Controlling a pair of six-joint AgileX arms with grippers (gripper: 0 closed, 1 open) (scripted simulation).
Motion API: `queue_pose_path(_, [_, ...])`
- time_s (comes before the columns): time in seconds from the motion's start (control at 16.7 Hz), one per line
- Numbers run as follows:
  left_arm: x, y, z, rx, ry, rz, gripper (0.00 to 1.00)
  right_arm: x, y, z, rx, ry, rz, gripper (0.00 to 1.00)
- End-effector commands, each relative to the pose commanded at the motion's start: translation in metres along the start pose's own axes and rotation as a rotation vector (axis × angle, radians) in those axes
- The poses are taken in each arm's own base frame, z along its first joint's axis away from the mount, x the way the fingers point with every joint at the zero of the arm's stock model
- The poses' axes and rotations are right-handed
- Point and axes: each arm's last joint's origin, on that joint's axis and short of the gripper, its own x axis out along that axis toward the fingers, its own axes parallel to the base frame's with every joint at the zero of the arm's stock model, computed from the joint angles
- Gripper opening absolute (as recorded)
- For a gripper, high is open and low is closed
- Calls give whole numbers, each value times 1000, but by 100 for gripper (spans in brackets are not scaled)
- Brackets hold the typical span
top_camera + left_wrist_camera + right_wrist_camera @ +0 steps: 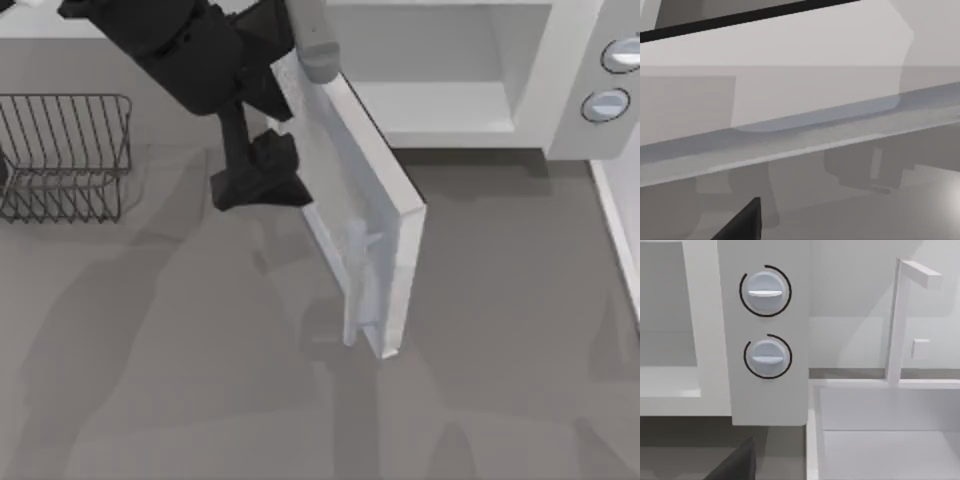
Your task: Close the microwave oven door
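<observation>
Top view: the microwave oven (pixel 500 90) sits at the far side of the worktop (pixel 200 400), cavity exposed, two knobs (pixel 607 103) on its right panel. The microwave oven door (pixel 375 215) stands open, swung out toward the near side at an angle, hinged at the cavity's left edge. The left claw (pixel 258 180) is just beside the door's outer face, on its left; whether it touches cannot be confirmed, nor can I tell how its fingers stand. A wire rack (pixel 65 155) sits at far left, well apart.

Left wrist view: the door's edge (pixel 800 135) crosses close in front of the camera; a dark finger tip (pixel 742 222) is cut off at the frame edge.

Right wrist view: the right arm is parked at the right, facing the knobs (pixel 765 292) and a white basin with a post (pixel 895 325); a dark claw part (pixel 735 465) is cut off, state not determinable.

Judgement: the door looks rigid, smooth and light on its hinge (a flat push suffices, no grip needed). Best contact is the outer face near the free edge, by the handle (pixel 357 250).
</observation>
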Motion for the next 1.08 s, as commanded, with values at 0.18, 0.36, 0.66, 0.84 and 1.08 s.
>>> queue_pose_path(0.18, [0,0,0,0,0,0,62,0,0,0,0,0,0,100])
queue_pose_path(0.36, [0,0,0,0,0,0,40,0,0,0,0,0,0,100])
queue_pose_path(0.66, [0,0,0,0,0,0,2,0,0,0,0,0,0,100])
queue_pose_path(0.84, [0,0,0,0,0,0,0,0,0,0,0,0,0,100])
queue_pose_path(1.08, [0,0,0,0,0,0,0,0,0,0,0,0,0,100])
